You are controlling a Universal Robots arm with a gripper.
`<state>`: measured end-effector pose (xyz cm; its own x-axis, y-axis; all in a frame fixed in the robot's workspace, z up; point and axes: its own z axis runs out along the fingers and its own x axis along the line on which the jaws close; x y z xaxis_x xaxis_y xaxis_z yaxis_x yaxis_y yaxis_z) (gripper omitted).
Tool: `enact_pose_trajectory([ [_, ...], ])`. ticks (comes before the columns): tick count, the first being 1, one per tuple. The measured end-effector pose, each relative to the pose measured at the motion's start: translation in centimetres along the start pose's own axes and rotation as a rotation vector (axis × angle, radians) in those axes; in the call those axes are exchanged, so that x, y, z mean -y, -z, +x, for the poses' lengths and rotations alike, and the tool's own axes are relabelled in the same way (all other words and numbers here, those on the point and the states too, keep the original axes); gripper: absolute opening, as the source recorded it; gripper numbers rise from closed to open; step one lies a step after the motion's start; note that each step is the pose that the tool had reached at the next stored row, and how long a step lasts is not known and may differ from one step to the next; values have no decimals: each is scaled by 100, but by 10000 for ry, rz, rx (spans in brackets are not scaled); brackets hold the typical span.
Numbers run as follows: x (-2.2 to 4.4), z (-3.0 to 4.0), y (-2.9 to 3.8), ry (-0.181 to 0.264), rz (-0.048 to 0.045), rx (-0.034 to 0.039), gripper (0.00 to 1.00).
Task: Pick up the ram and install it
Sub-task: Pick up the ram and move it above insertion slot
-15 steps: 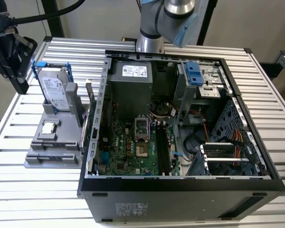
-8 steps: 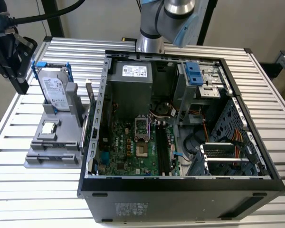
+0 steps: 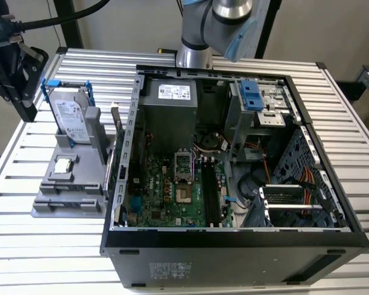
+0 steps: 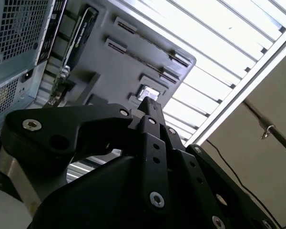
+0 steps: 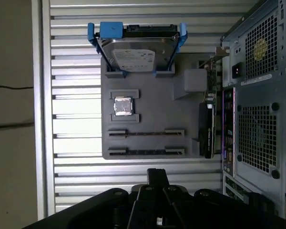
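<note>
My gripper hangs above the slatted table beside the grey parts holder, its black fingers pressed together with nothing between them. In the exterior view the gripper sits at the far left, just left of the holder. The fingertips point toward the holder in the second wrist view. The holder's two long slots each hold a ram stick. The long dark memory slots are on the motherboard inside the open computer case.
A silver hard drive in a blue bracket and a small square processor chip sit on the holder. A dark card with a metal bracket stands on edge between holder and case. The arm's base rises behind the case.
</note>
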<state>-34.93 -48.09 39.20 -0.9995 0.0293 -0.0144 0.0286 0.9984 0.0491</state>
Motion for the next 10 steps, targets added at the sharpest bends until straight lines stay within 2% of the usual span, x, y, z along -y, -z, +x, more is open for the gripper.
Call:
enact_pose_trajectory([
  [10, 0, 0, 0, 451, -6, -22, 0],
])
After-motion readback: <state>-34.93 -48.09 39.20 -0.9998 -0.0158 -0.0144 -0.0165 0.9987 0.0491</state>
